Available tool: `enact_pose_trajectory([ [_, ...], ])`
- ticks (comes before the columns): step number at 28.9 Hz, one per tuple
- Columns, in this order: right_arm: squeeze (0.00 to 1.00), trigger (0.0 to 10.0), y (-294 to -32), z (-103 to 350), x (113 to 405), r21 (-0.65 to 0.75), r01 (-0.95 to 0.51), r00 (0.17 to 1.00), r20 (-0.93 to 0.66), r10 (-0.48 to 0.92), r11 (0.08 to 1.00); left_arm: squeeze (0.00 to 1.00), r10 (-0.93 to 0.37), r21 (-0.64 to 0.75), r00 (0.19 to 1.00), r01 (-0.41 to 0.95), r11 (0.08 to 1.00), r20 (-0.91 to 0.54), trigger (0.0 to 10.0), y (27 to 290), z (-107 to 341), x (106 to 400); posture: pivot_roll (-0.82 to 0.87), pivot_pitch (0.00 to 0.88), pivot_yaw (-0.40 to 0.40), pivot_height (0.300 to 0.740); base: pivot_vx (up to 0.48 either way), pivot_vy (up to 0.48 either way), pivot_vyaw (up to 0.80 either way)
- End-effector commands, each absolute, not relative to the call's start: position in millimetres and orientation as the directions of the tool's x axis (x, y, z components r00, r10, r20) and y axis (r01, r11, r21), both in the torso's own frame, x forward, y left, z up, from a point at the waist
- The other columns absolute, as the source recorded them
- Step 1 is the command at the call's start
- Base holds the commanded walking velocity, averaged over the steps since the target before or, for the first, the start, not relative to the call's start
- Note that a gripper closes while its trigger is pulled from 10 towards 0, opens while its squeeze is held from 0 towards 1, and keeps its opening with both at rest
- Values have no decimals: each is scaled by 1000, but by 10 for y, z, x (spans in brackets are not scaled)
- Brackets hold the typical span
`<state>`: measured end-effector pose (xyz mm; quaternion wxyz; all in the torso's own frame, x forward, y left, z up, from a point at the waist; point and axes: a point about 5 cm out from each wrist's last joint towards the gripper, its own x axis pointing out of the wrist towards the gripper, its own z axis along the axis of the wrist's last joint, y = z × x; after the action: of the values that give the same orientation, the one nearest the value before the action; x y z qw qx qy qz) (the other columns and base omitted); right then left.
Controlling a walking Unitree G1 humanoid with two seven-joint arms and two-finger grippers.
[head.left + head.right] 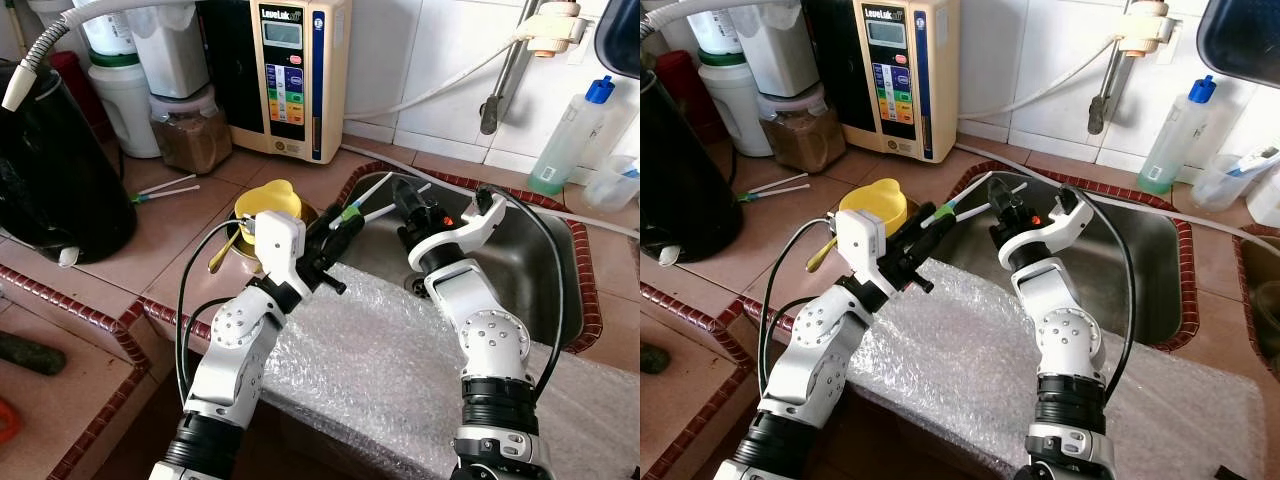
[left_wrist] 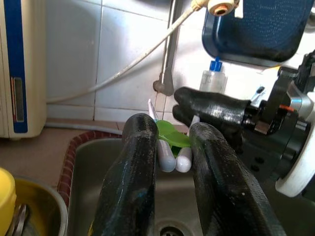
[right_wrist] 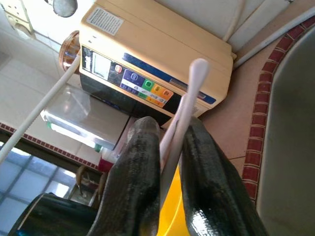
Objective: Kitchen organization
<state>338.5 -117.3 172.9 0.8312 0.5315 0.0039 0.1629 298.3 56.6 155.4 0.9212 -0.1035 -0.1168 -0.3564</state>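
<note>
Two white training chopsticks with a green part hang over the left end of the steel sink (image 1: 520, 270). My left gripper (image 1: 338, 228) is shut on them from the counter side. In the left wrist view the white sticks (image 2: 168, 158) and the green piece sit between its fingers (image 2: 140, 147). My right gripper (image 1: 405, 200) reaches in from the sink side. In the right wrist view it (image 3: 172, 125) is shut on only one of the white sticks (image 3: 189, 93). The two grippers nearly touch.
A yellow cup (image 1: 268, 200) in a metal pot stands beside the sink. Bubble wrap (image 1: 380, 360) covers the sink's near edge. Behind are a water machine (image 1: 290, 70), jars, a black kettle (image 1: 50, 170) and a blue-capped bottle (image 1: 570, 140). Two more sticks (image 1: 165, 188) lie on the counter.
</note>
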Motion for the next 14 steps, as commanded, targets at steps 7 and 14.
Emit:
enact_pose_trajectory([
  [7, 0, 0, -1096, 1628, 3399, 904, -200, 960, 104, 259, 377, 0, -623, -59, 705, 676, 734, 339, 8863, 579, 1710, 3017, -2, 0, 15, 740, 0, 0, 0],
  [14, 0, 0, -1089, 1630, 3409, 901, -201, 960, 104, 258, 384, 1000, -627, -58, 705, 679, 732, 331, 10000, 585, 1685, 3006, -1, 0, 16, 740, 0, 0, 0],
])
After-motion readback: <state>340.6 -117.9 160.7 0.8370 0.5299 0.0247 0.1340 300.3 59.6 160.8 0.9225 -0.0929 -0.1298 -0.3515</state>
